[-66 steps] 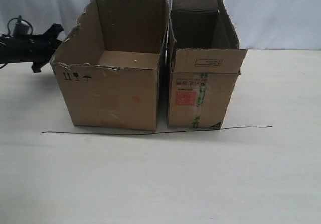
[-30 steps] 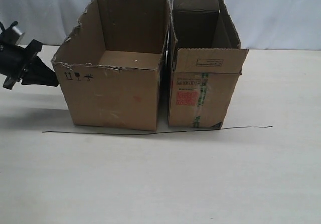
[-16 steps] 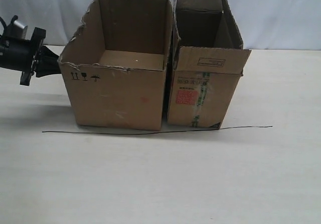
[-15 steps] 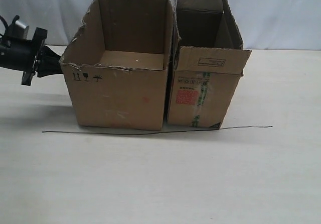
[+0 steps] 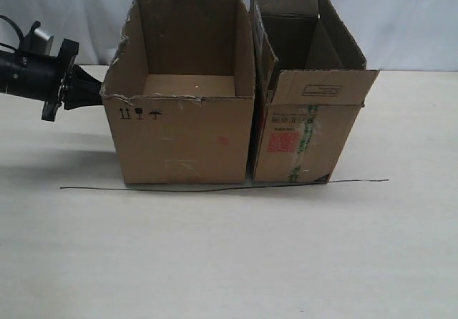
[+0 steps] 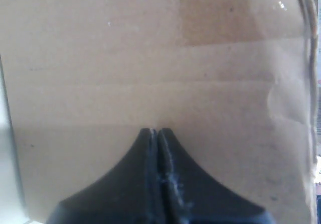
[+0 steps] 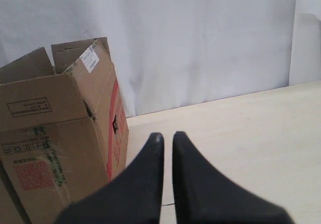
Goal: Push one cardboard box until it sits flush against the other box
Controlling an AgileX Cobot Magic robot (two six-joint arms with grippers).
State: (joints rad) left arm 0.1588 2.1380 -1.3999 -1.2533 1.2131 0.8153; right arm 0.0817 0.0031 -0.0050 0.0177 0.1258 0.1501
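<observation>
The wide cardboard box (image 5: pixel 182 136), with a torn rim and small black symbols, stands left of centre on the table. Its right side meets the other box (image 5: pixel 304 136), the narrower one with a red label and green tape; only a thin dark seam shows between them. My left gripper (image 5: pixel 96 94) is shut, and its tips press on the wide box's left wall. In the left wrist view that wall (image 6: pixel 150 58) fills the frame right at the shut tips (image 6: pixel 154 130). My right gripper (image 7: pixel 167 136) is shut, empty, and stands off to the right of the other box (image 7: pixel 55 148).
A thin black line (image 5: pixel 215 187) runs across the pale table (image 5: pixel 229 262) just in front of both boxes. A white curtain (image 5: pixel 401 18) hangs behind the table. The right gripper does not show in the exterior view.
My left gripper has moved right, pushing the wide box with it. The gap between the boxes has narrowed, and the narrower box has also shifted right.
</observation>
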